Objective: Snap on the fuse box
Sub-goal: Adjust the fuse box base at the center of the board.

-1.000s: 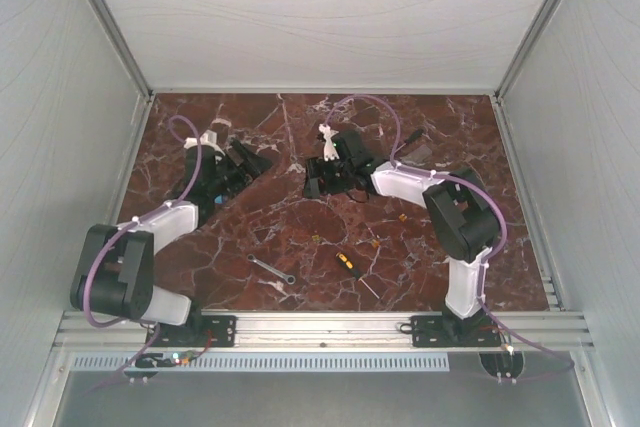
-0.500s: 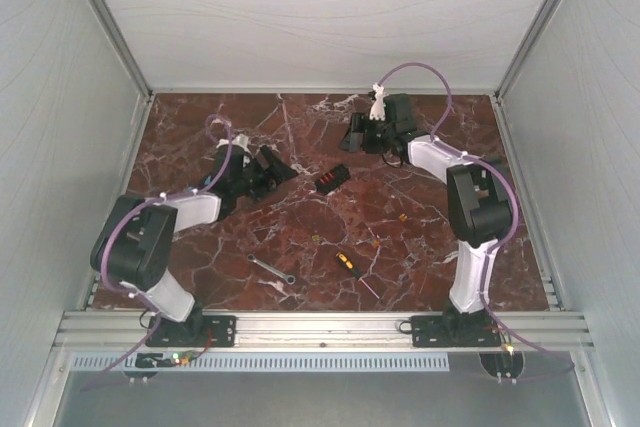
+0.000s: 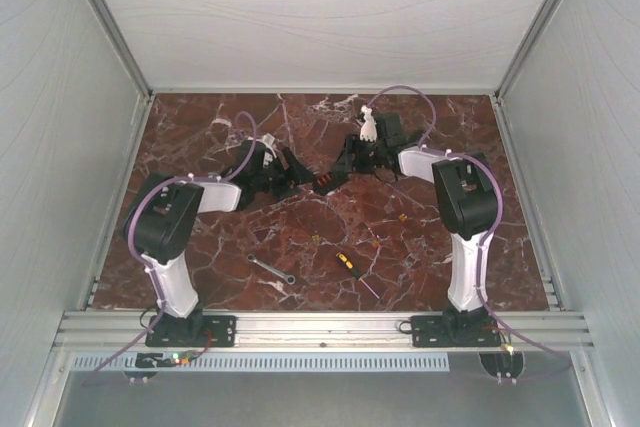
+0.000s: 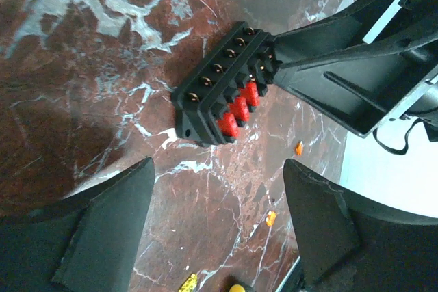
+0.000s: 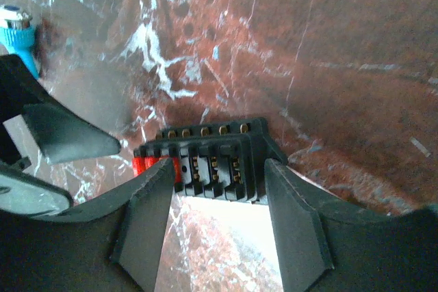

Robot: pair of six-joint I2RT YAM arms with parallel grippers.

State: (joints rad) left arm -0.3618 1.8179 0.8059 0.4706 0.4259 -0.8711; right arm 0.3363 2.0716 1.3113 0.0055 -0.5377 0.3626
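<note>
Convergence on the small black rectangular plastic fuse box (image 3: 325, 183), which lies midway across the red-brown marble bench (image 3: 430, 247): half a second ago both arms stood off it. The left fingers (image 4: 109, 230) are released, empty, just short of it; the right fingers (image 5: 294, 217) closing, tips at its end. Red fuses show uncovered, so snapping-on looks still ahead

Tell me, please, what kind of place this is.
Probably a robot test cell: white panel walls enclose a marble-patterned table, a left arm and a right arm are bolted to an aluminium rail, and a wrench and screwdriver lie loose.
</note>
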